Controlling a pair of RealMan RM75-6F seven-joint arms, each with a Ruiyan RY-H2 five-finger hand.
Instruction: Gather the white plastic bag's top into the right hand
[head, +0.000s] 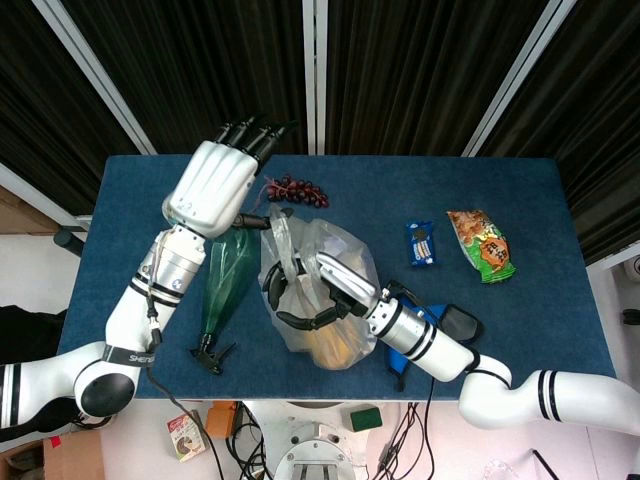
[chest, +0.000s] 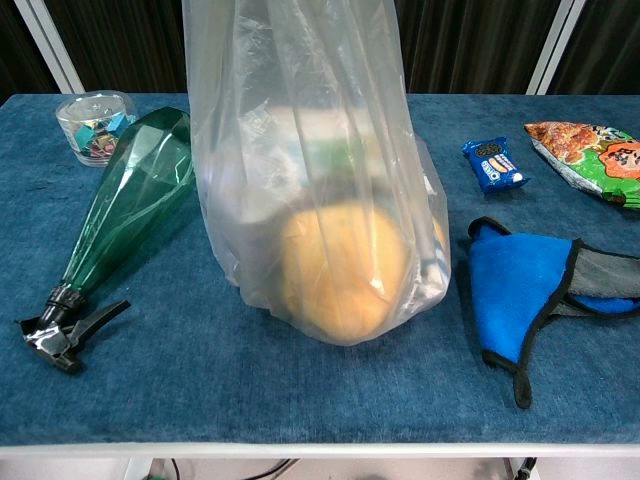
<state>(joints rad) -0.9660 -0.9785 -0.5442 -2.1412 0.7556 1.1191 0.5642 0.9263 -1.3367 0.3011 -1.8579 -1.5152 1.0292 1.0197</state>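
Observation:
The white plastic bag (head: 335, 262) stands upright in the middle of the table, with an orange round thing (chest: 335, 275) and pale boxes inside. In the chest view the bag (chest: 310, 150) rises as a tall narrowed column out of the frame's top. My right hand (head: 318, 290) reaches in from the right, its dark fingers curled around the bag's gathered upper part, and a strip of plastic (head: 276, 228) sticks up past it. My left hand (head: 213, 182) hovers up and to the left of the bag, fingers straight and close together, holding nothing. Neither hand shows in the chest view.
A green spray bottle (chest: 125, 215) lies left of the bag, with a clear cup (chest: 93, 122) behind it. Dark grapes (head: 296, 190) sit behind the bag. A blue cloth pouch (chest: 530, 285), a blue cookie packet (chest: 495, 165) and a snack bag (chest: 590, 145) lie to the right.

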